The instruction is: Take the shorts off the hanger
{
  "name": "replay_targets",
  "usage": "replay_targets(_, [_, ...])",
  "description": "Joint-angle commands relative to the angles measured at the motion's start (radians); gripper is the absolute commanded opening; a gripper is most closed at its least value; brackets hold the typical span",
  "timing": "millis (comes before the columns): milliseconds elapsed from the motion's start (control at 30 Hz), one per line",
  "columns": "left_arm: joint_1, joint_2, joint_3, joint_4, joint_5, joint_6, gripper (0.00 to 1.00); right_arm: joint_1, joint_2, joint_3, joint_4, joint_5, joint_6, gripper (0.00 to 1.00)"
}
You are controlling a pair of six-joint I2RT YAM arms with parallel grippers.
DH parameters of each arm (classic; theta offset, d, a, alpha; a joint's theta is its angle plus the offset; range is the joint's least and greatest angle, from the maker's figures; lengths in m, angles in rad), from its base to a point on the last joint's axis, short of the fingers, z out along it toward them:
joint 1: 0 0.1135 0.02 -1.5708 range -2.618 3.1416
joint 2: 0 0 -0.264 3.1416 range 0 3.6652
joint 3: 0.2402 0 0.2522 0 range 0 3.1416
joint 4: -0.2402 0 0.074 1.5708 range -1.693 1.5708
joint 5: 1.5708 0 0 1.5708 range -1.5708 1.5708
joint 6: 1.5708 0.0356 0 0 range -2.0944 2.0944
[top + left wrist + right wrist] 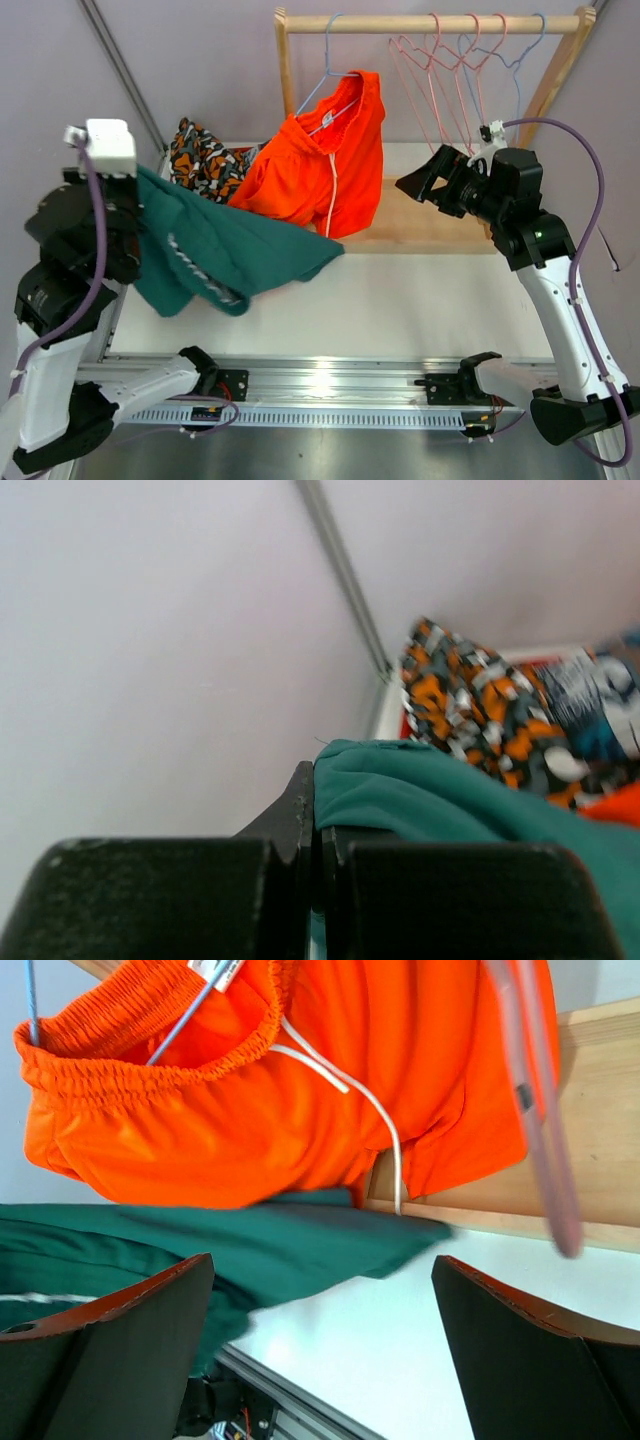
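Seen from above, the left gripper (138,178) is clamping its jaws tight on the waist edge of the dark teal shorts (230,250), which are draping from it across the white table (420,300), clear of any hanger. The bright orange shorts (320,170) are hanging on a blue hanger (330,70) from the wooden rack (430,22), while the orange-black-white print shorts (200,160) are lying heaped at the table's far left. The right gripper (420,182) is hovering near the rack, holding nothing. At the left wrist, the left gripper (318,820) is pinching teal fabric (440,800) (jaws pressed together), with the orange-black-white print pair (470,700) and the blue-white print shorts (590,700) lying beyond. At the right wrist, the right gripper (322,1263) is standing wide open and empty, facing the orange pair (300,1110), its white drawstring (370,1110) dangling, the teal pair (200,1240) below.
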Motion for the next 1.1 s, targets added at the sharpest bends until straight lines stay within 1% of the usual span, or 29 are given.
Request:
replay_targets(0, [0.106, 0.106, 0.107, 0.071, 0.001, -0.04, 0.0, -0.002, -0.013, -0.01, 0.042, -0.038, 0.001, 0.99])
replay_targets(33, [0.14, 0.163, 0.138, 0.026, 0.04, -0.072, 0.0, -0.004, -0.013, -0.01, 0.042, -0.038, 0.001, 0.99])
replay_targets(67, [0.181, 0.191, 0.24, 0.008, 0.089, -0.105, 0.0, -0.004, -0.013, -0.01, 0.041, -0.038, 0.001, 0.99])
replay_targets(100, [0.244, 0.223, 0.273, -0.023, 0.136, -0.165, 0.0, -0.002, -0.01, -0.007, 0.042, -0.039, -0.004, 0.99])
replay_targets(133, [0.269, 0.248, 0.299, -0.017, 0.216, -0.179, 0.0, -0.002, -0.008, -0.005, 0.042, -0.042, -0.005, 0.99])
replay_targets(167, [0.292, 0.296, 0.366, -0.005, 0.251, -0.196, 0.0, -0.002, -0.005, -0.004, 0.041, -0.045, -0.007, 0.99])
replay_targets(200, [0.331, 0.324, 0.395, 0.015, 0.283, -0.205, 0.0, -0.002, -0.004, -0.004, 0.041, -0.047, -0.007, 1.0])
replay_targets(233, [0.351, 0.393, 0.466, 0.02, 0.358, -0.222, 0.0, -0.004, -0.002, -0.005, 0.041, -0.049, -0.01, 0.99])
replay_targets(267, [0.364, 0.43, 0.547, 0.023, 0.381, -0.225, 0.0, -0.004, -0.001, -0.008, 0.041, -0.047, -0.013, 0.99])
replay_targets(300, [0.382, 0.473, 0.596, 0.02, 0.398, -0.224, 0.0, -0.004, 0.001, -0.014, 0.041, -0.049, -0.013, 0.99])
replay_targets(333, [0.393, 0.517, 0.689, 0.017, 0.433, -0.221, 0.0, -0.005, 0.003, -0.016, 0.041, -0.05, -0.015, 0.99])
replay_targets(367, [0.408, 0.583, 0.743, 0.021, 0.456, -0.228, 0.0, -0.005, 0.003, -0.019, 0.039, -0.05, -0.018, 0.99])
replay_targets(400, [0.452, 0.608, 0.761, 0.046, 0.482, -0.239, 0.0, -0.004, 0.0, -0.033, 0.041, -0.049, -0.018, 0.99])
replay_targets(433, [0.476, 0.631, 0.782, 0.055, 0.543, -0.251, 0.0, -0.004, -0.002, -0.041, 0.049, -0.05, -0.015, 0.99])
replay_targets(467, [0.52, 0.669, 0.788, 0.087, 0.571, -0.276, 0.0, -0.005, -0.004, -0.047, 0.05, -0.05, -0.015, 0.99])
replay_targets(500, [0.542, 0.691, 0.79, 0.106, 0.596, -0.287, 0.0, -0.005, -0.004, -0.053, 0.05, -0.052, -0.013, 0.99])
replay_targets(533, [0.563, 0.717, 0.813, 0.112, 0.661, -0.314, 0.0, -0.005, -0.001, -0.061, 0.053, -0.053, -0.015, 0.99])
replay_targets(567, [0.585, 0.745, 0.852, 0.11, 0.689, -0.33, 0.0, -0.005, -0.002, -0.061, 0.05, -0.053, -0.019, 0.99])
replay_targets(600, [0.626, 0.801, 0.866, 0.11, 0.714, -0.353, 0.0, -0.007, -0.001, -0.062, 0.049, -0.05, -0.024, 0.99])
replay_targets(633, [0.646, 0.823, 0.877, 0.113, 0.742, -0.391, 0.0, -0.01, 0.0, -0.061, 0.044, -0.049, -0.03, 0.99])
replay_targets(667, [0.672, 0.84, 0.871, 0.121, 0.789, -0.393, 0.0, -0.008, 0.0, -0.059, 0.046, -0.052, -0.032, 0.99])
replay_targets(767, [0.683, 0.92, 0.853, 0.11, 0.812, -0.429, 0.0, -0.01, -0.004, -0.059, 0.097, -0.105, -0.041, 0.99])
replay_targets(833, [0.683, 0.959, 0.792, 0.117, 0.854, -0.454, 0.02, -0.008, -0.001, -0.051, 0.15, -0.157, -0.033, 0.99])
replay_targets(900, [0.683, 0.982, 0.694, 0.129, 0.892, -0.474, 0.21, -0.001, 0.018, -0.012, 0.188, -0.193, -0.025, 0.99])
replay_targets(933, [0.683, 0.996, 0.669, 0.13, 0.892, -0.501, 0.39, 0.005, 0.026, 0.007, 0.196, -0.208, -0.024, 0.99])
replay_targets(967, [0.683, 0.998, 0.619, 0.132, 0.889, -0.512, 0.98, 0.024, 0.05, 0.031, 0.199, -0.214, -0.025, 0.99])
replay_targets(1033, [0.683, 0.99, 0.557, 0.129, 0.878, -0.538, 0.99, 0.051, 0.078, 0.12, 0.203, -0.22, -0.036, 0.99])
replay_targets(1067, [0.683, 0.951, 0.54, 0.144, 0.878, -0.541, 0.99, 0.083, 0.111, 0.19, 0.202, -0.214, -0.039, 0.99])
